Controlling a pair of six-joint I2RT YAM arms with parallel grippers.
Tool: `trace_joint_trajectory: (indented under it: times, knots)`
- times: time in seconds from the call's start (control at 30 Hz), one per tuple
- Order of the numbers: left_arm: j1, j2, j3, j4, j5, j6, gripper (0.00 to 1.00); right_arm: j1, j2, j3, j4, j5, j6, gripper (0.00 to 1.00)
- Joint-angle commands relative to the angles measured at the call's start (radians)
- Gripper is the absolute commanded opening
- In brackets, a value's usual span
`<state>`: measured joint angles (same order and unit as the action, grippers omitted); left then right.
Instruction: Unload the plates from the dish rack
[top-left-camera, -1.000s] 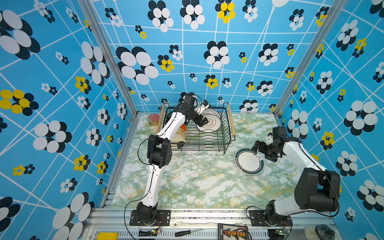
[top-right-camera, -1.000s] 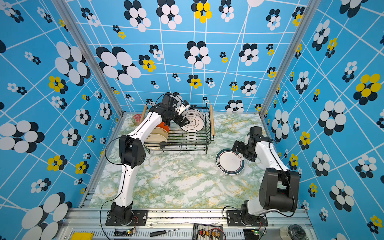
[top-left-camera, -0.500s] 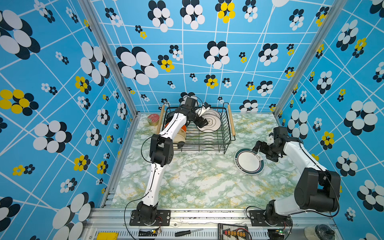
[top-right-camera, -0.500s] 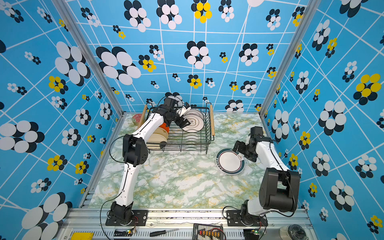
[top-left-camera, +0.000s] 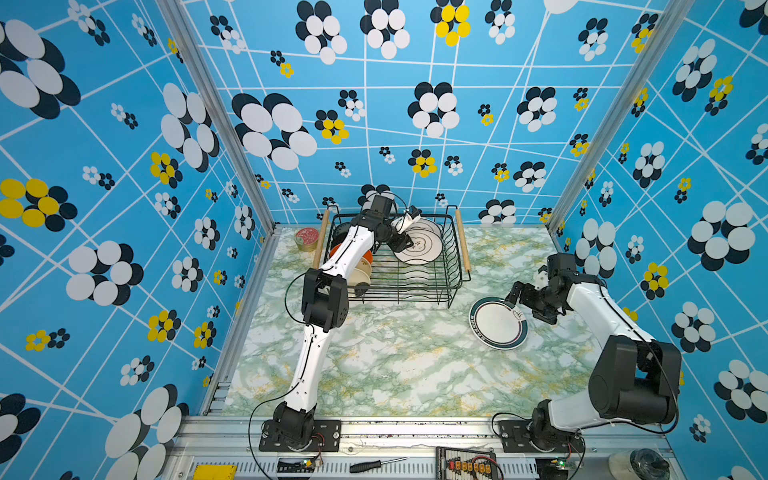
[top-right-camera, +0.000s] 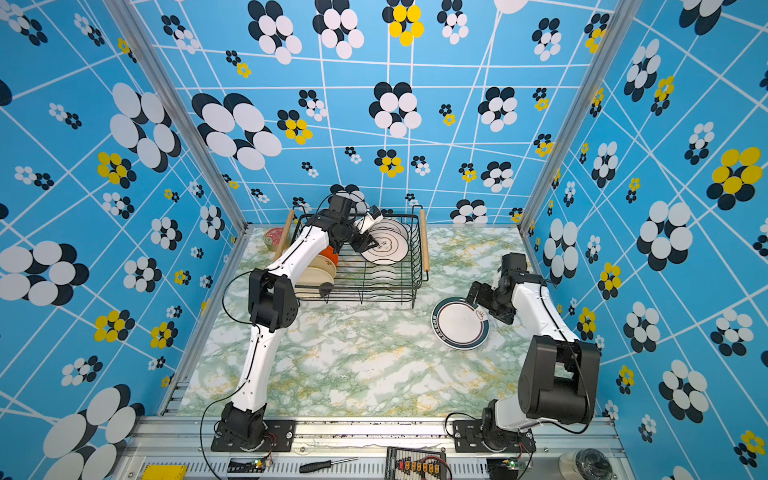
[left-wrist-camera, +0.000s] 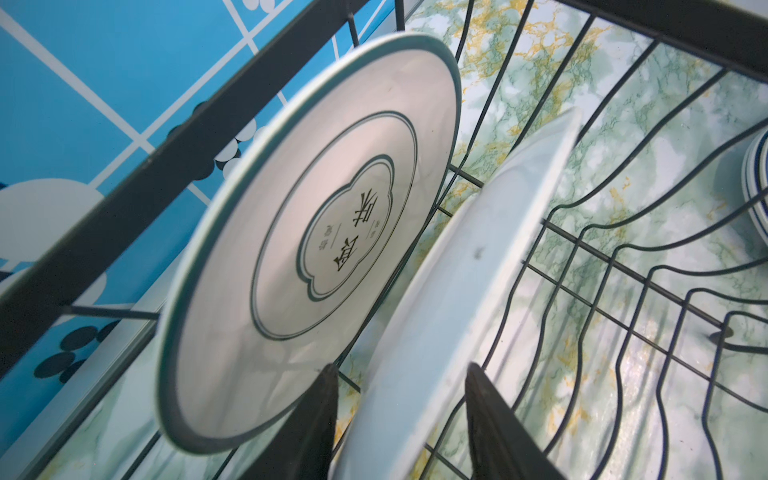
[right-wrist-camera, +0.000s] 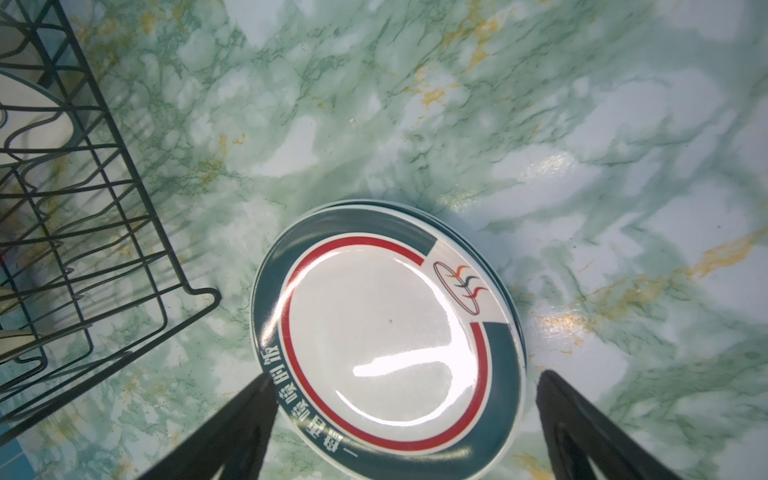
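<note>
While the left gripper (left-wrist-camera: 401, 368) straddles an upright plate (left-wrist-camera: 478, 270), its grip cannot be told.
It stands edgewise in the dish rack (left-wrist-camera: 124, 199), rim between the fingers (left-wrist-camera: 320, 424); right gripper (right-wrist-camera: 405, 374) spread wide, flat plate (right-wrist-camera: 386, 332) beneath it.

— Left arm (top-left-camera: 345, 257), pose?
— Reaches far forward from its base. Elbow (top-left-camera: 324, 299) folded midway, forearm running up and away, wrist tipped down.
— Its tool?
— Left tool (left-wrist-camera: 401, 368): jaws part-way apart. Both fingers (left-wrist-camera: 320, 424) show in the wrist view, dark and tapered.
— Right arm (top-left-camera: 598, 307)?
— Big joint block raised near its base, forearm angled forward and inward, wrist bent down.
— Tool?
— Right tool (right-wrist-camera: 405, 374): jaws spread wide, gripping nothing, hanging low.
</note>
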<state>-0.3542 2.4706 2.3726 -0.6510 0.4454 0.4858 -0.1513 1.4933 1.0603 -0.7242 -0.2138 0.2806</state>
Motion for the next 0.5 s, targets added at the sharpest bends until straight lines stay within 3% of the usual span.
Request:
trace_joint_trajectory:
  times: [0.0,0.1,0.47]
  knots:
    - [0.007,0.025,0.030,-0.028,0.010,0.022,0.45,-0.007,-0.008,0.013,-0.019,0.012,0.015,0.99]
    - [0.007,0.026,0.030,-0.038,0.015,0.030,0.35,-0.007,-0.002,0.015,-0.020,0.004,0.015,0.99]
    - [0.007,0.026,0.030,-0.085,0.012,0.058,0.22,-0.007,-0.008,0.014,-0.023,0.000,0.017,0.99]
